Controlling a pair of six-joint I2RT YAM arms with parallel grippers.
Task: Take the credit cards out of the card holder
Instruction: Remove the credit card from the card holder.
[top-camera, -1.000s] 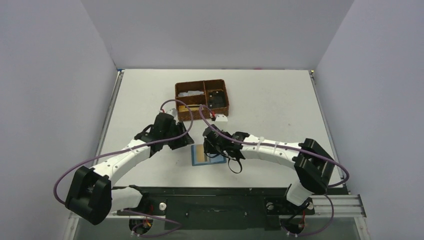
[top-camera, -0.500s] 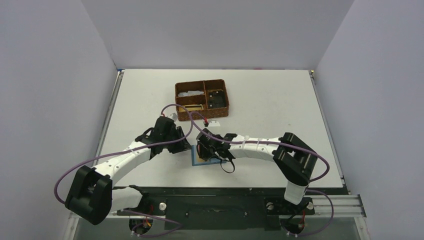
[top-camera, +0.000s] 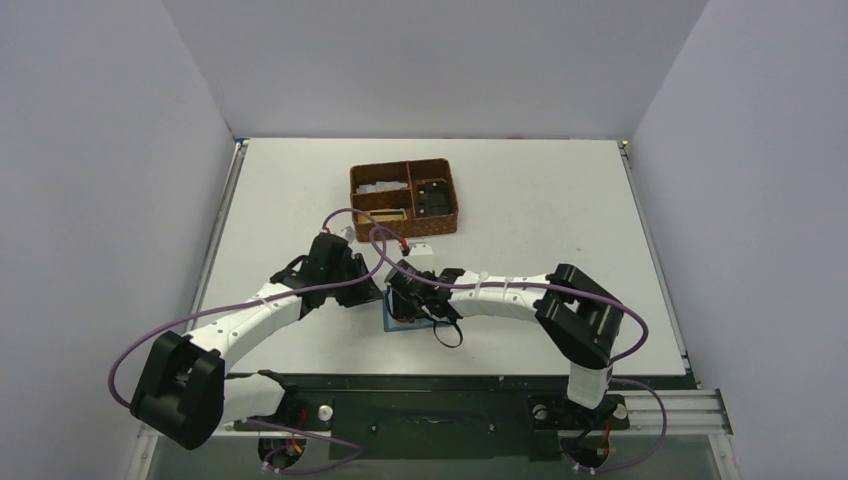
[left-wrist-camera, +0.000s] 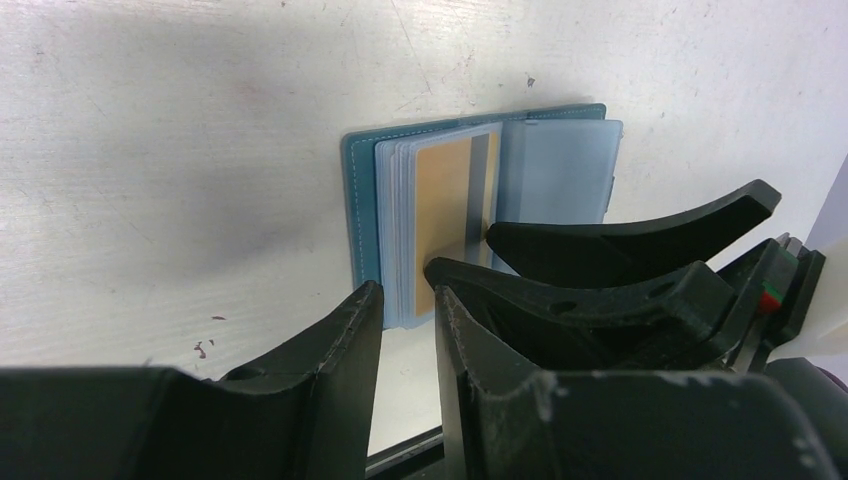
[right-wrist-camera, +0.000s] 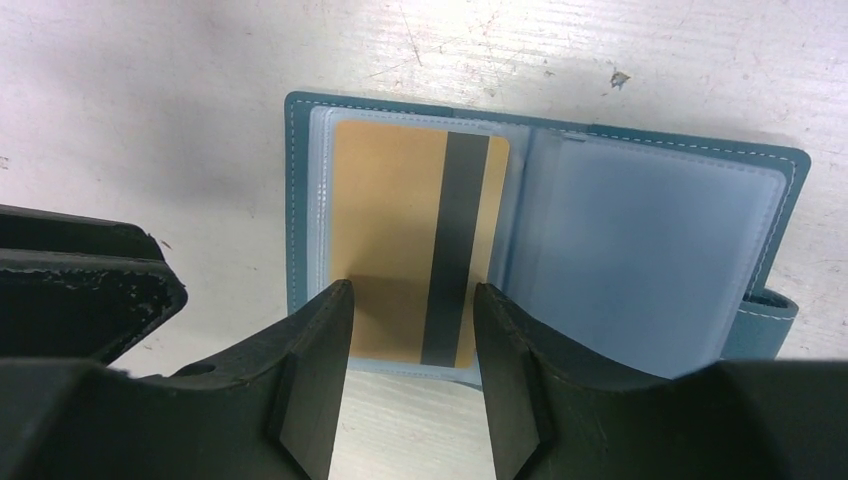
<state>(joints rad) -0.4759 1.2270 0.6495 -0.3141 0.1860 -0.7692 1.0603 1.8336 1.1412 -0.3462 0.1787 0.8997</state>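
Note:
The teal card holder (right-wrist-camera: 650, 250) lies open and flat on the white table, its snap tab at the right edge. A tan-gold credit card (right-wrist-camera: 395, 230) with a black stripe sits in the left clear pocket; several more pocket leaves are stacked under it. My right gripper (right-wrist-camera: 412, 295) is open, its fingertips straddling the card's near edge just above it. My left gripper (left-wrist-camera: 405, 300) is open by a narrow gap and empty, at the holder's (left-wrist-camera: 358, 210) left edge. In the top view both grippers meet over the holder (top-camera: 395, 322) and hide most of it.
A brown woven compartment basket (top-camera: 404, 200) with small items stands behind the grippers. The right gripper's small white camera mount shows just in front of it. The right gripper's fingers (left-wrist-camera: 620, 240) cross close beside the left gripper's.
The right gripper has moved left, over the open holder, and its arm has folded in closer. The left gripper has shifted slightly toward the holder's left edge.

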